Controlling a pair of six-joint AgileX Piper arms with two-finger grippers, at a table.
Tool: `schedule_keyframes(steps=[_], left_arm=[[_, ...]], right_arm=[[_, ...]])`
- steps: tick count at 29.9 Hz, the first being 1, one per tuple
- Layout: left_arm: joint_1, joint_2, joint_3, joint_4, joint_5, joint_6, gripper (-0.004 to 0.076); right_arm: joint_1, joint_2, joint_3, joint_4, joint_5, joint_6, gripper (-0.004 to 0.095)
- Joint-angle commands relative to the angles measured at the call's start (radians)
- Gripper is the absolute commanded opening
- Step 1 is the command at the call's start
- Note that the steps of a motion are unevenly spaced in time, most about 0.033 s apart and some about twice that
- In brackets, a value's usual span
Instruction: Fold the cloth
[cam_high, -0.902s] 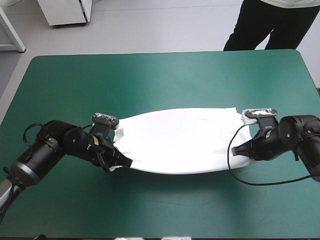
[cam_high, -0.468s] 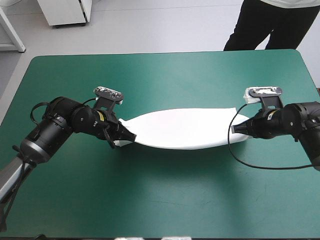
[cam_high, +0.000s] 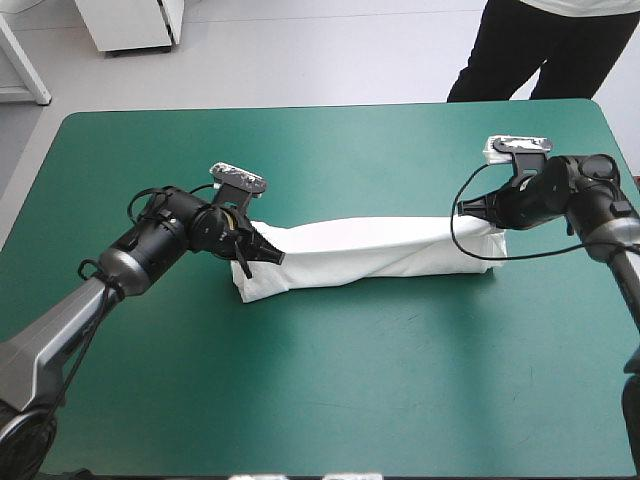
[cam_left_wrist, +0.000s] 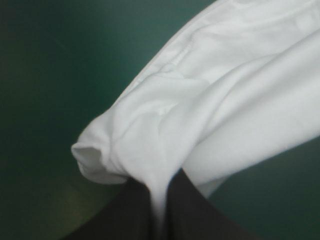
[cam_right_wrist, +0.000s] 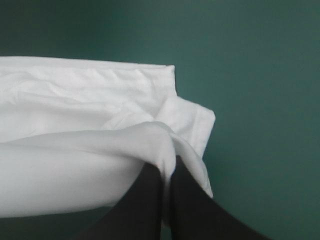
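The T-shirt (cam_high: 370, 255) lies as a long, narrow folded band across the middle of the table (cam_high: 320, 400). It runs side to side, with its left end a little nearer the near edge than its right end. The left gripper (cam_high: 262, 255) is at the T-shirt's left end, its fingers (cam_left_wrist: 130, 212) pinched together on a fold of white cloth that runs up between them. The right gripper (cam_high: 480, 214) is at the T-shirt's right end, likewise clamped on a rounded fold, with a layered corner of cloth just beyond its tips.

Bare teal-green cover surrounds the T-shirt on every side. There is a broad strip toward the near edge, a somewhat narrower one toward the far edge, and open cover past both ends, though the arms take up part of that room.

Earlier the T-shirt was a much wider white sheet stretched between the two grippers, closer to the near edge. Since then both grippers have gone toward the far edge and the sheet has narrowed into this band.
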Motion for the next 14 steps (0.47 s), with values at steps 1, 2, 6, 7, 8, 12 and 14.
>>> schedule_keyframes(steps=[1, 2, 6, 7, 8, 12, 14], left_arm=[[0.006, 0.037, -0.046, 0.059, -0.099, -0.046, -0.001], [0.015, 0.054, -0.053, 0.059, -0.111, -0.05, -0.001], [0.05, 0.14, -0.088, 0.051, -0.122, -0.05, -0.001], [0.056, 0.154, -0.094, 0.051, -0.122, -0.049, -0.001], [0.056, 0.167, -0.099, 0.055, -0.122, -0.049, -0.001], [0.056, 0.204, -0.112, 0.051, -0.143, -0.049, -0.001], [0.056, 0.208, -0.114, 0.051, -0.149, -0.049, -0.0009]], right_arm=[[-0.012, 0.039, -0.076, 0.016, -0.078, 0.001, -0.0013], [-0.012, 0.057, -0.085, 0.02, -0.083, 0.001, -0.0013], [-0.012, 0.144, -0.122, 0.051, -0.084, -0.036, -0.0013], [-0.012, 0.162, -0.129, 0.051, -0.086, -0.036, -0.0013], [-0.012, 0.176, -0.134, 0.051, -0.086, -0.038, -0.0013], [-0.012, 0.224, -0.139, 0.055, -0.075, -0.068, -0.0009], [-0.012, 0.231, -0.139, 0.065, -0.06, -0.095, 0.0027]])
